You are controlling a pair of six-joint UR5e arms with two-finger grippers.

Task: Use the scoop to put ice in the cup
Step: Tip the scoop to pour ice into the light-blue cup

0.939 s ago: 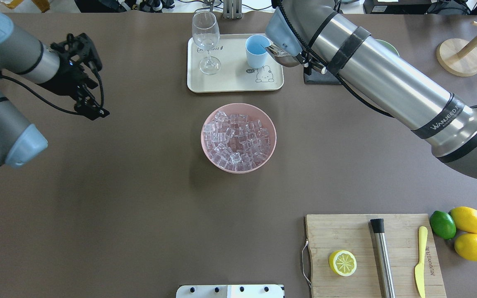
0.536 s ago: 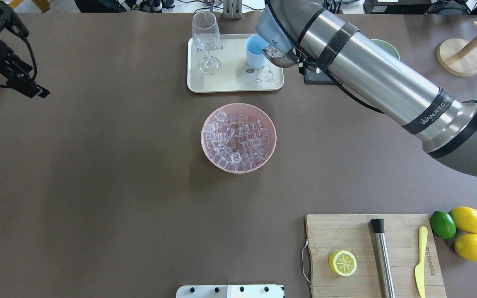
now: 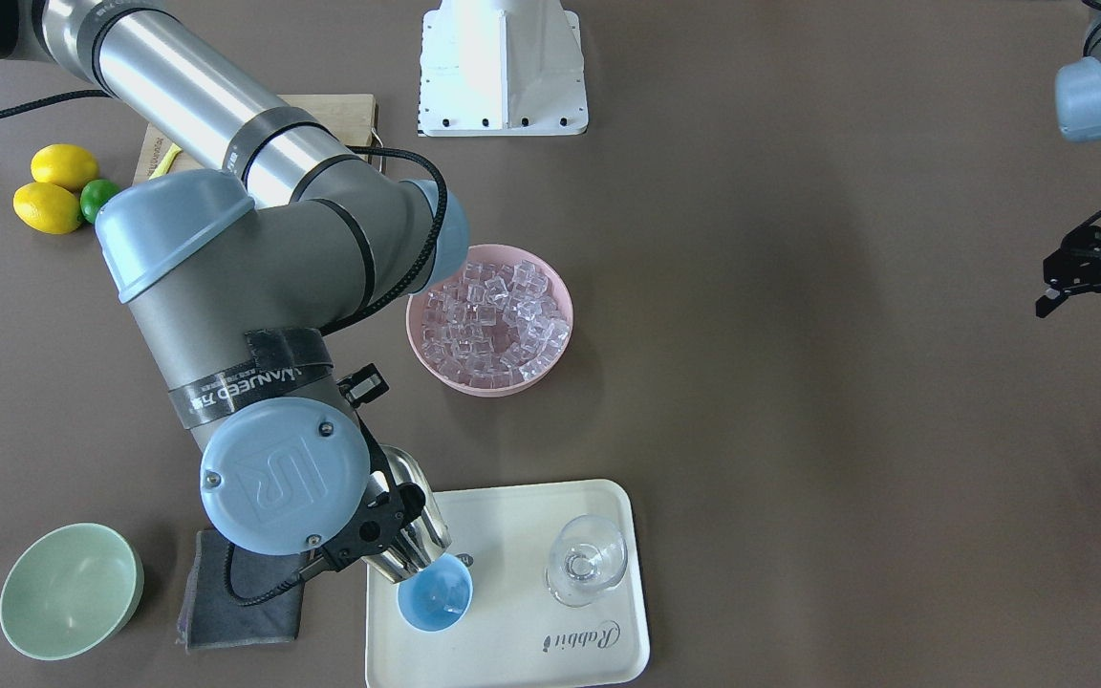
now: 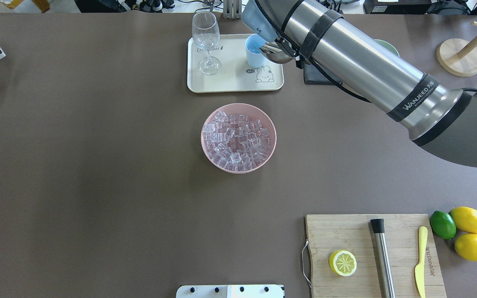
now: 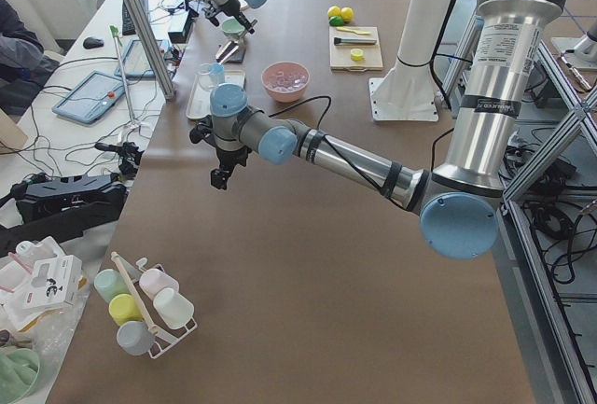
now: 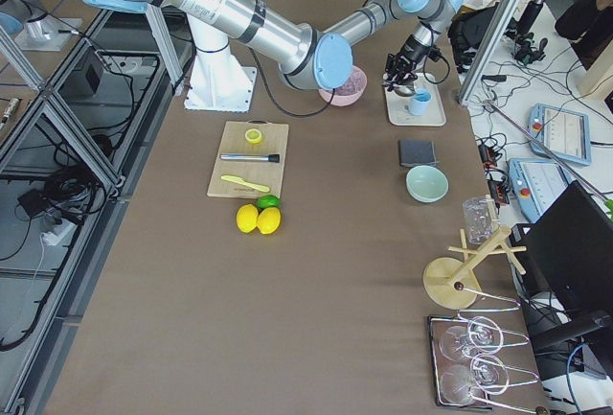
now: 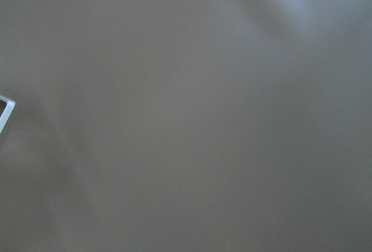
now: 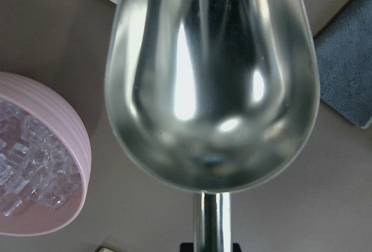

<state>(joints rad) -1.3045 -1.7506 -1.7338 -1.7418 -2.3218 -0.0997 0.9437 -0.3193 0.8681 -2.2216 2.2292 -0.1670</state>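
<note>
Over the cup (image 3: pixel 432 596) on the far tray (image 3: pixel 522 655), right hand (image 3: pixel 380 524) pinches the scoop (image 3: pixel 417 516); keep its lip inside the rim.

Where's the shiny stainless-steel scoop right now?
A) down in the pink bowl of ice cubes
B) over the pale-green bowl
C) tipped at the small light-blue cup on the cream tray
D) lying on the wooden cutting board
C: the shiny stainless-steel scoop is tilted with its mouth at the rim of the small light-blue cup on the cream tray, well clear of the pink bowl.
</note>
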